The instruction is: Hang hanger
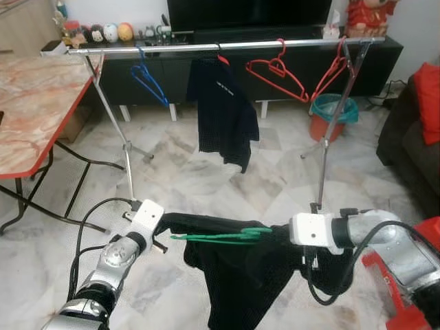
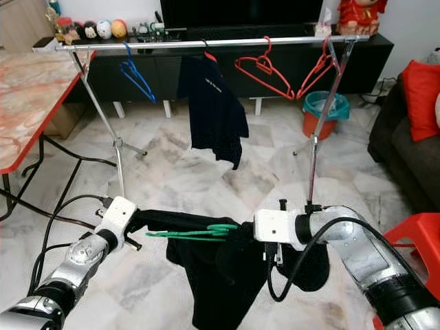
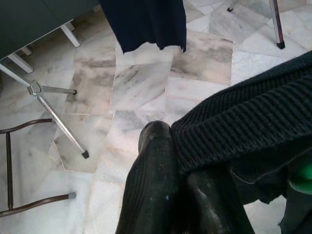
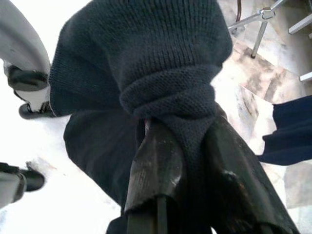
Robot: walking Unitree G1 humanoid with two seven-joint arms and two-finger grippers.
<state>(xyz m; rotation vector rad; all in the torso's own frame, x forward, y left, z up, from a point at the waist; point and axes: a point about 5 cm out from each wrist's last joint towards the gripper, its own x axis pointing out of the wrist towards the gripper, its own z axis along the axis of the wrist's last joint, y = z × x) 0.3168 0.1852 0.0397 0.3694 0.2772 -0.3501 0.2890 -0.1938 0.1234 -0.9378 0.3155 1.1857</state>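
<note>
Low in the left eye view, the green hanger (image 1: pixel 220 238) sits partly inside a black garment (image 1: pixel 240 265); small print on the hung dark shirt (image 1: pixel 223 110) is unreadable. Left wrist view: left gripper (image 3: pixel 178 170) clamps ribbed knit. Right wrist view: right gripper (image 4: pixel 187 146) pinches bunched fabric, fingertips buried.
</note>
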